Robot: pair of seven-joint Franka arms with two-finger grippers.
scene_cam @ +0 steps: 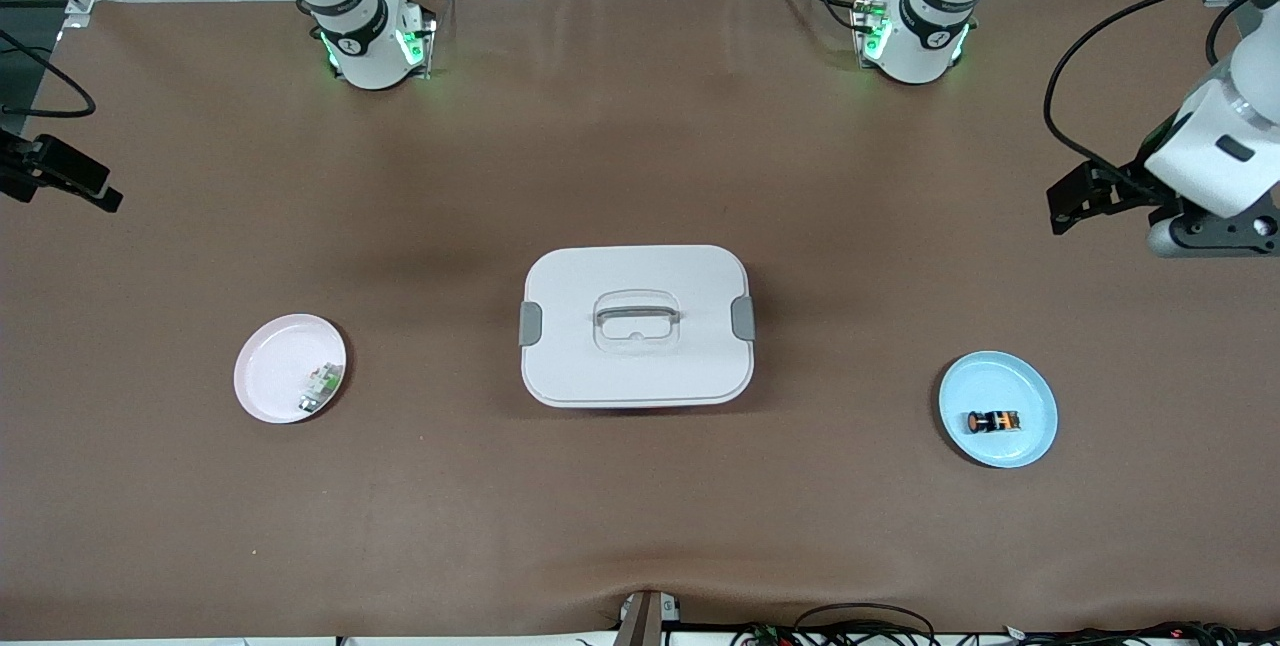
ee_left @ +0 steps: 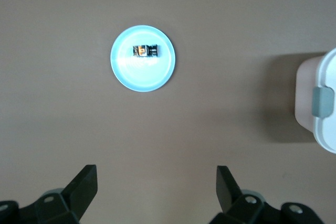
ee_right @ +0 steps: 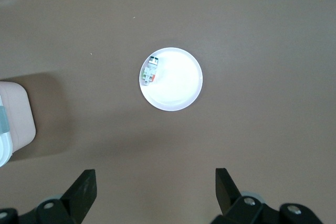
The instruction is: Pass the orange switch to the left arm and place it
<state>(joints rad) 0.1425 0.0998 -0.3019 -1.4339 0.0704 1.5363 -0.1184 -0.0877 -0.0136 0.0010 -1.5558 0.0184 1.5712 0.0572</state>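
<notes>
A brown matte table (scene_cam: 640, 156) fills the front view, with both arm bases along its top edge. At its centre stands the large white rounded plastic box (scene_cam: 636, 326) with grey handle and side latches, the obstacle between two plates. The tiny black orange-capped switch (scene_cam: 993, 421) lies on the pale blue round plate (scene_cam: 1030, 381) toward the left arm's end; a pale green-and-white component (scene_cam: 320, 388) lies on the pink plate (scene_cam: 270, 366) toward the right arm's end. The left gripper (scene_cam: 1075, 201) hangs high over the table's edge; the right gripper (scene_cam: 60, 176) likewise, the left still drawing back, the right at rest.

The left wrist view adds what the front cannot: the left gripper's fingers (ee_left: 84, 184) spread wide and empty, well apart from the switch.

The right wrist view shows the right gripper's fingers (ee_right: 84, 187) equally wide, holding nothing.
</notes>
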